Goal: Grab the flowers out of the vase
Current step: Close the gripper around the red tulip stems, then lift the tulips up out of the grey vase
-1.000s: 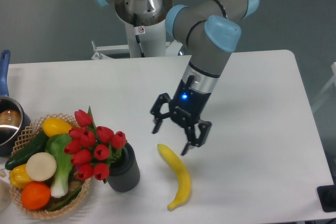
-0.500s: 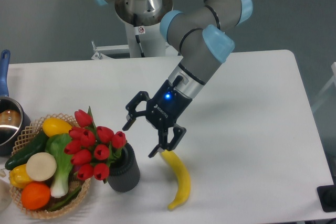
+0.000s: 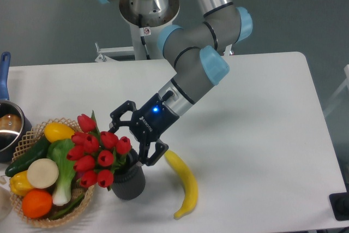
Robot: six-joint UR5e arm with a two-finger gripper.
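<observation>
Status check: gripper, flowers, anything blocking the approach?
Gripper open, fingers right beside the tulip heads, nothing held. Flowers in the vase, not yet gripped. Banana on table to the right, clear of the approach.

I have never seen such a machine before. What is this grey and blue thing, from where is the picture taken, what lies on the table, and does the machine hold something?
It is a robot arm with grey tubes and blue joint caps, fixed at the back of a white table. A fixed camera looks down on it from the front. At the arm's end sits a black two-finger hand. Its fingers are spread open and hold nothing; it is right beside the flowers, red tulips standing in a dark grey vase. To the right of the vase lies a banana. On the left is a wicker basket with vegetables and fruit, and at the left edge a pot with a blue handle.
</observation>
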